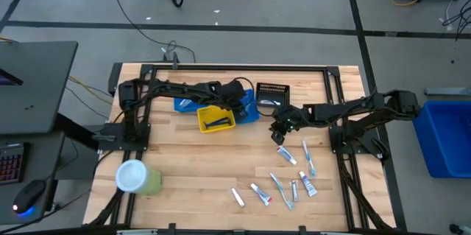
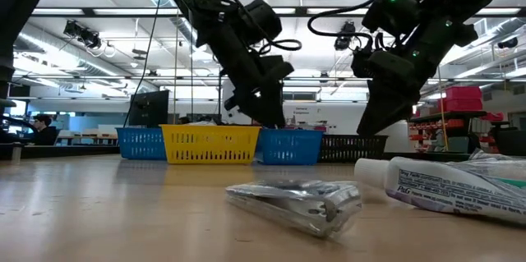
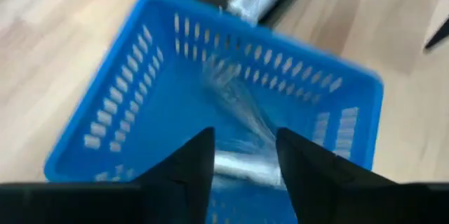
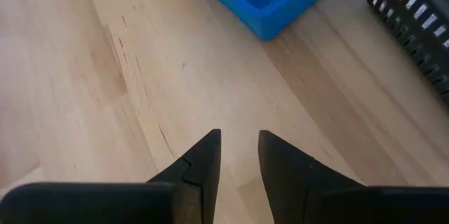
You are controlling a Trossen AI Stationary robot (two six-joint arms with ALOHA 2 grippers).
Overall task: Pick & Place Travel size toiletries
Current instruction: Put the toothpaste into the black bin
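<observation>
Evidently a drop: left tool (image 3: 242,155) hung spread over the blue bin (image 3: 126,112), clear-wrapped item (image 3: 242,164) between fingers; right tool (image 4: 238,155) narrow, empty, above desk (image 4: 105,76).

Bright overhead room light; left wrist view motion-blurred, low view's foreground packet (image 2: 296,200) soft.
</observation>
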